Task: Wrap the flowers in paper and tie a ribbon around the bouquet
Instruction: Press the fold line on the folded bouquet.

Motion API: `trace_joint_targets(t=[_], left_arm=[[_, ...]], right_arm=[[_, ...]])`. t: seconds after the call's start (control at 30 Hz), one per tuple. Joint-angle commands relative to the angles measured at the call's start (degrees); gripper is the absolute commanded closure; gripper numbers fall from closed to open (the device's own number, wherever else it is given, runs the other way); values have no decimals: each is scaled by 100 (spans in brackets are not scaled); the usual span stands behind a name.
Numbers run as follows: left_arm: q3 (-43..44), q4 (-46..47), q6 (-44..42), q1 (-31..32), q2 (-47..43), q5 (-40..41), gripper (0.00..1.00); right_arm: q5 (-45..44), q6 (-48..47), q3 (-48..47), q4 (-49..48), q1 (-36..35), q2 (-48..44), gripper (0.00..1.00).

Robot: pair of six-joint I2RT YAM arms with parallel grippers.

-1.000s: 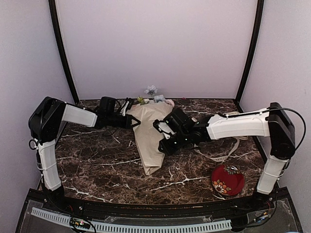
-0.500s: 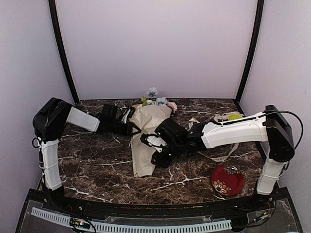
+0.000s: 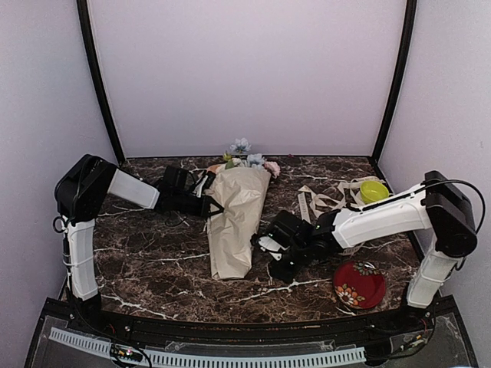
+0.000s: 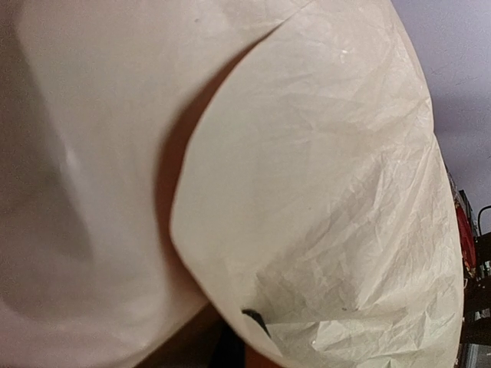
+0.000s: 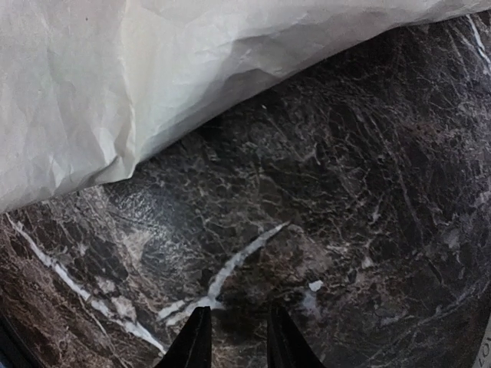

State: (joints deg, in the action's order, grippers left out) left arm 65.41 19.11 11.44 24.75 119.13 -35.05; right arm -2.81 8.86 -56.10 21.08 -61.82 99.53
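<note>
Cream paper [image 3: 234,230] pinched shut in left hand [image 3: 210,203]; right hand [image 5: 238,326] slightly apart, empty, beside it.

Filled almost edge to edge with cream paper [image 4: 322,192], seen from very close. Smooth and blurred across the left half, finely crinkled toward the lower right. Folded over itself along a curved edge sweeping from top centre down to the lower middle, with a warm orange-brown shadow tucked beneath that edge. Marked near the bottom centre by a short dark streak [image 4: 255,319], too unclear to identify. Bordered in the upper right corner by a pale lilac wall [image 4: 464,46]. Edged at far right by a sliver of something red [image 4: 466,222] above dark clutter too small to tell.
</note>
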Motion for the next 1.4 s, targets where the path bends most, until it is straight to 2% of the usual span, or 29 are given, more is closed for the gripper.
trace_joint_targets(t=[0.0,0.17,0.3,0.47,0.63,0.77,0.9,1.0,1.1,1.27,1.37], left_arm=[[18,-188,-116,-4,-30,6,100],[8,-190,-108,-2,-39,10,100],[6,-201,-108,-4,-39,13,100],[46,-271,-156,-14,-37,41,100],[80,-301,-139,-19,-24,148,100],[142,-393,-196,-34,-8,137,100],[174,-448,-219,-40,-13,84,100],[173,-428,-195,-36,-13,41,100],[159,-408,-185,-36,-13,41,100],[195,-459,-178,-37,-13,29,100],[220,-561,-277,-33,-13,21,100]], right_arm=[[-9,-156,-631,208,8,-412,74],[500,-469,-1679,-376,-138,144,75],[454,-668,-2273,-323,-274,1045,81],[742,-718,-2074,-172,-431,1523,91],[856,-728,-1355,14,-789,1249,96],[831,-590,-712,176,-926,682,97],[694,-606,-522,333,-885,14,97],[779,-624,-596,128,-601,-376,95],[1228,-416,-824,-433,82,-337,90],[1813,-17,-1391,-1303,845,360,85],[2149,242,-1704,-1473,1314,955,84]])
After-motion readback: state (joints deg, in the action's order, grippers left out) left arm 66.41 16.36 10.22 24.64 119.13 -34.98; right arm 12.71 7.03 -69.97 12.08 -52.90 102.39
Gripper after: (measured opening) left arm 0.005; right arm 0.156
